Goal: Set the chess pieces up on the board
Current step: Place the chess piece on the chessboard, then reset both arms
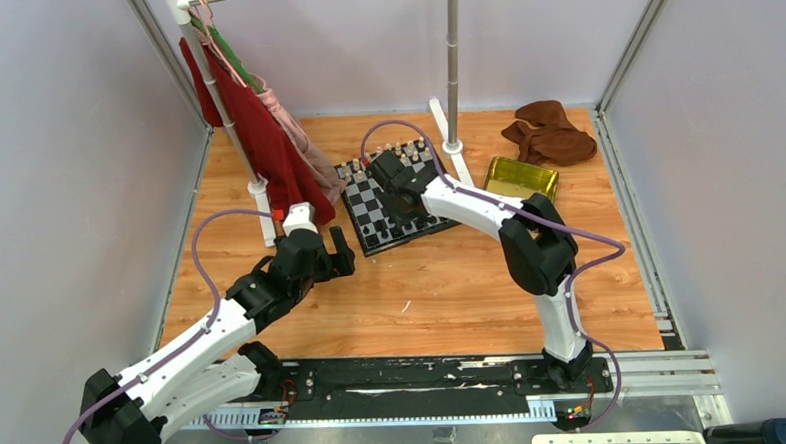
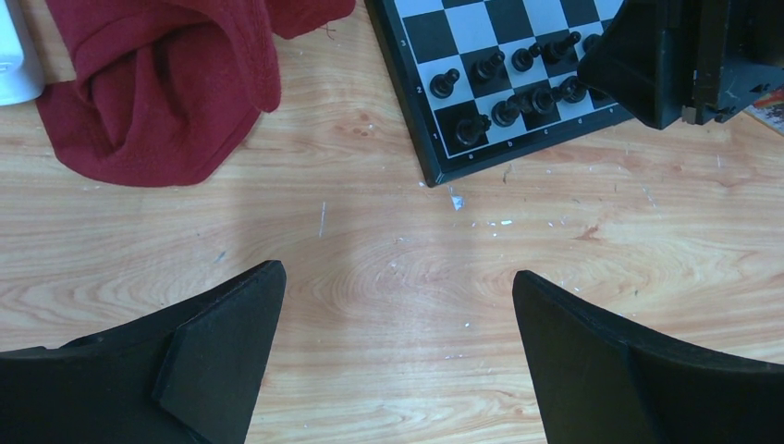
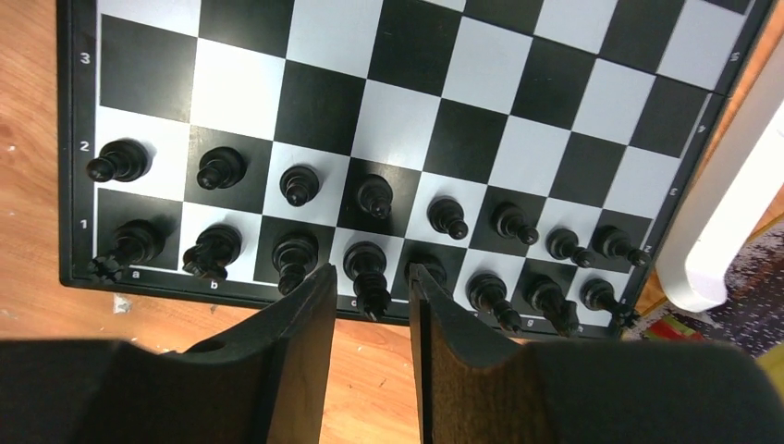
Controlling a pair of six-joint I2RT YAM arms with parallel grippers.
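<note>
The board (image 1: 366,201) lies at the back middle of the wooden table. Cream chess pieces (image 1: 406,149) stand along its far edge. Black chess pieces (image 3: 296,185) fill the two nearest rows. My right gripper (image 3: 372,277) hangs over the board's (image 3: 416,120) near edge, open, its fingers on either side of one black back-row piece (image 3: 368,270) with a gap on each side. That piece stands on its square. My left gripper (image 2: 398,275) is wide open and holds nothing, over bare wood just short of the board's (image 2: 462,37) near left corner. In the top view it (image 1: 332,253) sits left of the right gripper (image 1: 406,219).
A red garment (image 1: 265,137) hangs from a white rack (image 1: 450,69) and drapes onto the table (image 2: 157,83) left of the board. A gold tin (image 1: 519,176) and a brown cloth (image 1: 550,130) lie at the back right. The rack's white foot (image 3: 730,213) adjoins the board's right side.
</note>
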